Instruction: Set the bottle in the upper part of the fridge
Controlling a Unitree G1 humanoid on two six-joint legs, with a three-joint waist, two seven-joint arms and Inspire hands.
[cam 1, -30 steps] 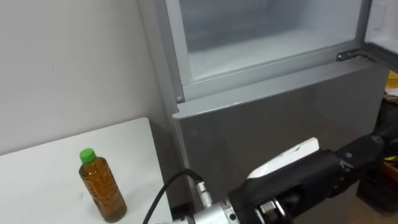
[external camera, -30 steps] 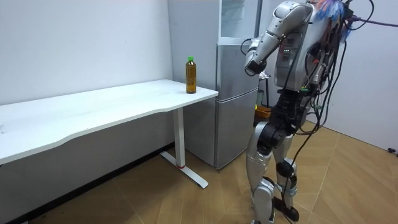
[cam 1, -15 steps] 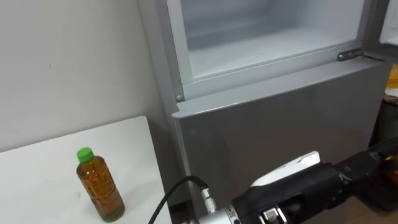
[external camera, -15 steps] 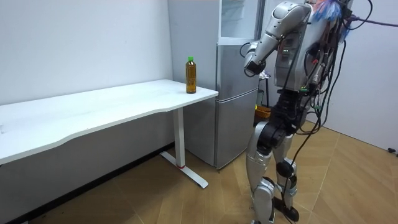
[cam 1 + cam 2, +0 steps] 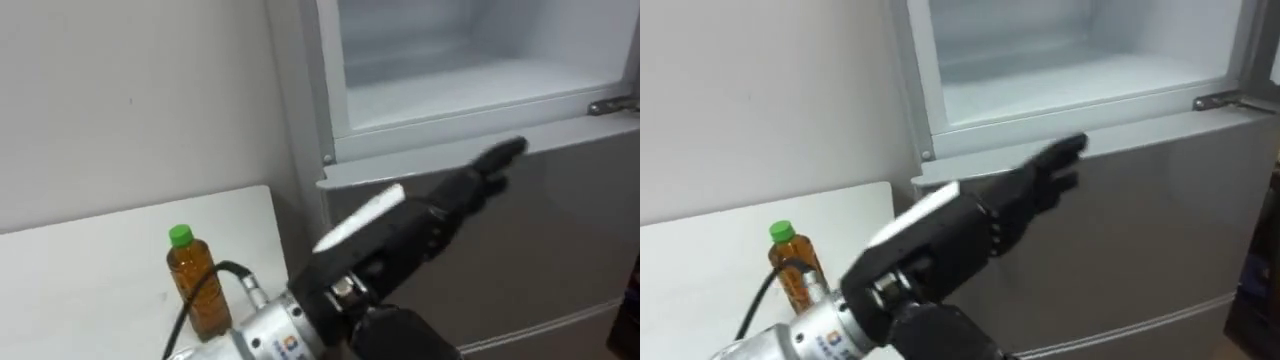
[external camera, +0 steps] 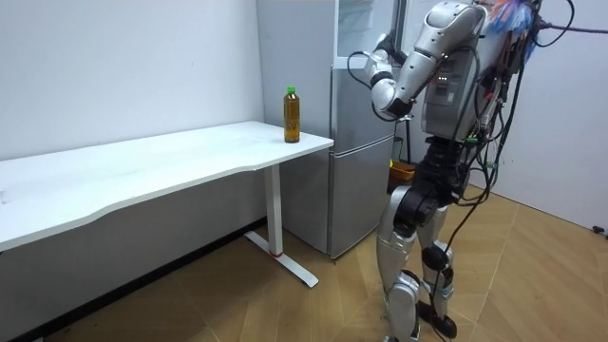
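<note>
Left hand (image 5: 400, 240) raised, fingers (image 5: 485, 170) straight, together, pointing at fridge (image 5: 570, 230); bottle (image 5: 190, 272) upright on table (image 5: 80, 290).

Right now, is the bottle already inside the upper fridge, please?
No, the bottle stands on the white table beside the fridge.

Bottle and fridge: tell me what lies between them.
Nothing stands there. In the room view only the bare table end separates the bottle from the fridge.
</note>
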